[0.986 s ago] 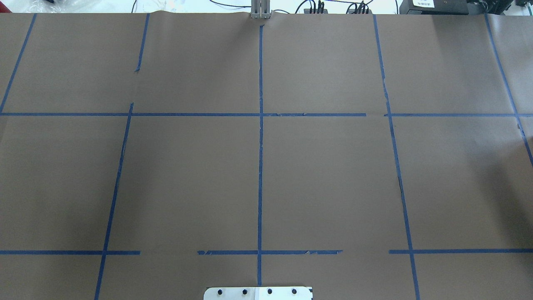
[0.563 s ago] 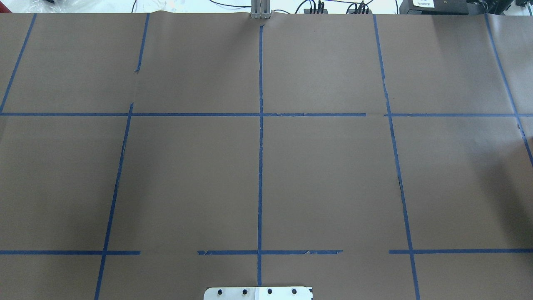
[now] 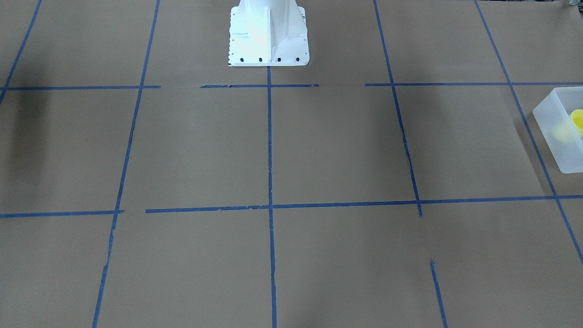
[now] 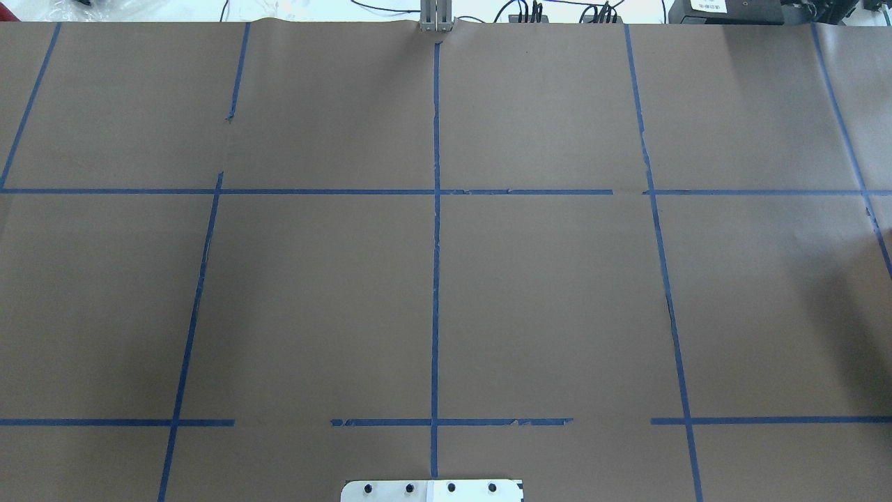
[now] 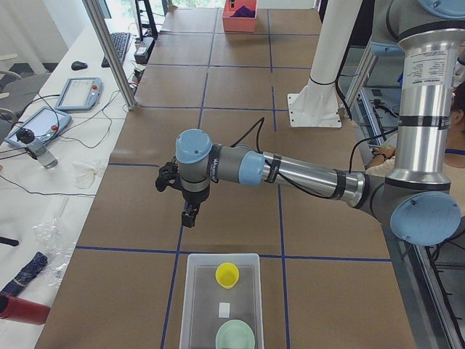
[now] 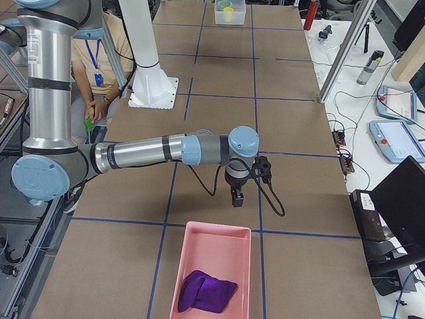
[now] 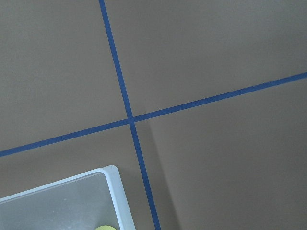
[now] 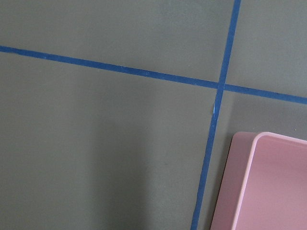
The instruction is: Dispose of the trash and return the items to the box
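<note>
Yellow cup inside box at bench end, purple cloth in pink tray, task judged nearly finished; left end effector and right end effector hovering, spread or pressed together impossible to tell.

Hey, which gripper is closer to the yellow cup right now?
Left. The left gripper hangs over the table just beside the box holding the yellow cup; the right gripper is at the table's other end, by the pink bin.
</note>
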